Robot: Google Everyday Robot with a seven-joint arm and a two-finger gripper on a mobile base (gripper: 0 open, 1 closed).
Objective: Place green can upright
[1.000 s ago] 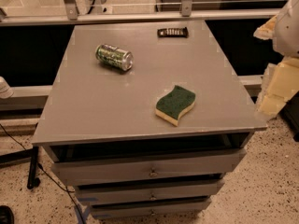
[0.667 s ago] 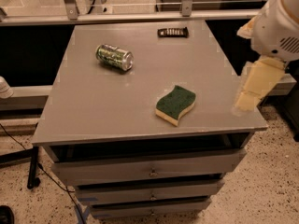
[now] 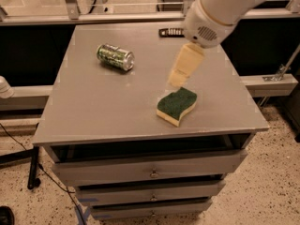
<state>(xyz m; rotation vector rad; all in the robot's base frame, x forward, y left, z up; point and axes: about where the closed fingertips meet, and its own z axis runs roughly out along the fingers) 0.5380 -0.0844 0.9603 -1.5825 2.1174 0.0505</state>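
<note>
The green can [image 3: 115, 56] lies on its side on the grey table top [image 3: 108, 107], at the back left. It has a green-and-white label and silver ends. My gripper [image 3: 177, 80] hangs over the middle of the table, well to the right of the can and well above a green-topped yellow sponge [image 3: 176, 105]. It holds nothing that I can see. The white arm [image 3: 220, 8] comes in from the upper right.
A small black flat object [image 3: 170, 32] lies at the back edge of the table, partly behind the arm. The table is a drawer cabinet with drawers [image 3: 150, 170] at the front. A rail [image 3: 93, 18] runs behind it. Cables [image 3: 51, 182] trail on the floor at the left.
The arm has swung left from beyond the table's right edge to over the table's middle, high above the sponge. The can and sponge have not moved.
</note>
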